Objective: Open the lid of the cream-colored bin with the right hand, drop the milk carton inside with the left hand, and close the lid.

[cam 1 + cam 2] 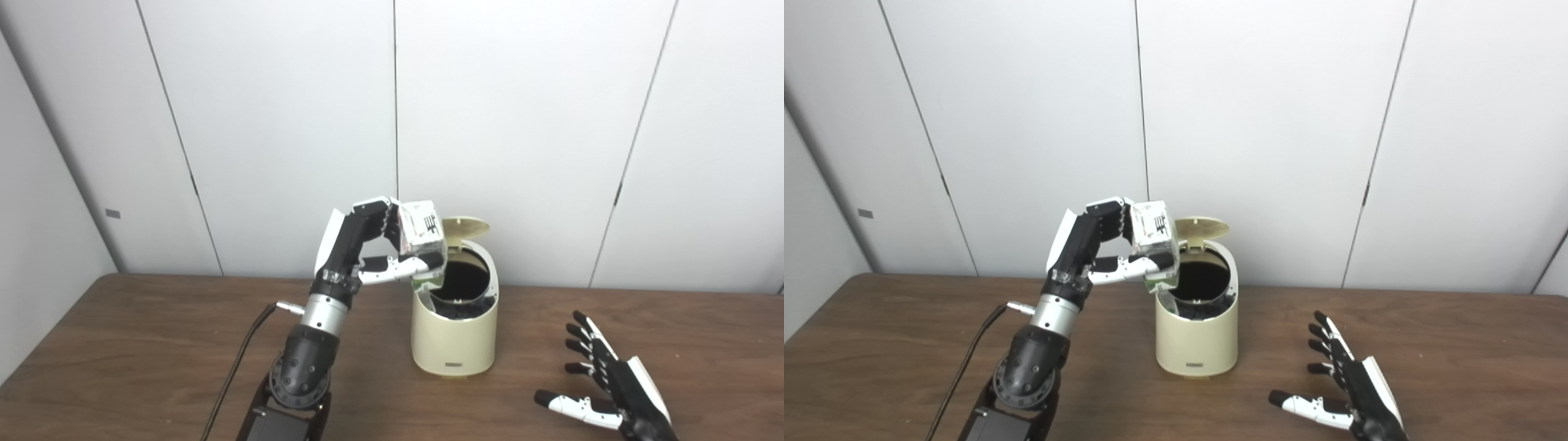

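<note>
Left eye view: your milk carton (420,231) sat at frame centre, pinched by the left hand (373,245) at the open bin (454,324) mouth's left rim, poised to drop. Lid (464,228) stood upright behind. Right hand (603,383), fingers spread and empty, rested lower right on the table (153,343), clear of the path.

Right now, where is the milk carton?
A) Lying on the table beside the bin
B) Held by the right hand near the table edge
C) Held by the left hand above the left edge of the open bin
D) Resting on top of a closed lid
C: the left hand is closed on the milk carton over the left rim of the cream-colored bin, whose lid stands open; the right hand is open and holds nothing.
</note>
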### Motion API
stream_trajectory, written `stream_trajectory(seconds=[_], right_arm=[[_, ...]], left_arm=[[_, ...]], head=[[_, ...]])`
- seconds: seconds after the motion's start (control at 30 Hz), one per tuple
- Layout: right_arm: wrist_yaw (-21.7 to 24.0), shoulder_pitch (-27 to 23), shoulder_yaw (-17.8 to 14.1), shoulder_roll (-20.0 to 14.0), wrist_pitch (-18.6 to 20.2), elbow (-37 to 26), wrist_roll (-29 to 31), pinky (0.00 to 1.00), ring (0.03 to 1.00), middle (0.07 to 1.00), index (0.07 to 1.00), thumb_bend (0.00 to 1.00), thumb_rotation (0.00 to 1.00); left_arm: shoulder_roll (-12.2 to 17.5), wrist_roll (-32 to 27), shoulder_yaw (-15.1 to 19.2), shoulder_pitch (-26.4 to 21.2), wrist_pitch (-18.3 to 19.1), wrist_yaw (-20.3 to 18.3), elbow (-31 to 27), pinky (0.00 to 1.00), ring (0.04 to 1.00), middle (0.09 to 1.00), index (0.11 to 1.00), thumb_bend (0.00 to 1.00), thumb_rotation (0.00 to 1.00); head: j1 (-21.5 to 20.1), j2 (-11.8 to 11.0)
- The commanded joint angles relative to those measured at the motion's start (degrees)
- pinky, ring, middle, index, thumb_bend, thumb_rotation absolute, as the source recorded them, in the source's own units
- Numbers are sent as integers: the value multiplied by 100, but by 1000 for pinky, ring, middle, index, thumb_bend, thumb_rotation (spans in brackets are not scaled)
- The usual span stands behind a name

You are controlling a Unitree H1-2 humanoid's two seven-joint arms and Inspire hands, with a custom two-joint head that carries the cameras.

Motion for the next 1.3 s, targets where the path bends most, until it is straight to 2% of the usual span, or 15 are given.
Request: stream_trajectory(seconds=[0.0,0.43,0.7,0.9,1.27], right_arm=[[-87,-212,-26,-16,-222,-119,38,740,889,930,959,799,294],[-67,-214,-20,-27,-215,-157,45,759,888,928,962,793,298],[-64,-207,-18,-10,-227,-147,73,753,889,932,961,789,290],[-77,-199,-34,5,-236,-123,101,765,894,934,960,808,310],[-121,-188,-45,7,-329,-70,116,762,887,929,958,820,329]], left_arm=[[-12,-36,14,-384,-318,28,-118,384,424,471,489,524,0],[-159,-65,19,-434,-365,19,-71,376,424,473,490,523,0],[-165,134,-1,-533,-935,162,337,374,424,472,493,523,0],[-190,64,9,-638,-1406,183,760,397,433,474,492,523,0],[-166,134,-311,-782,-1505,617,1191,404,435,473,493,523,0]], head=[[-2,2],[-29,46],[-42,71],[-69,95],[-118,130]])
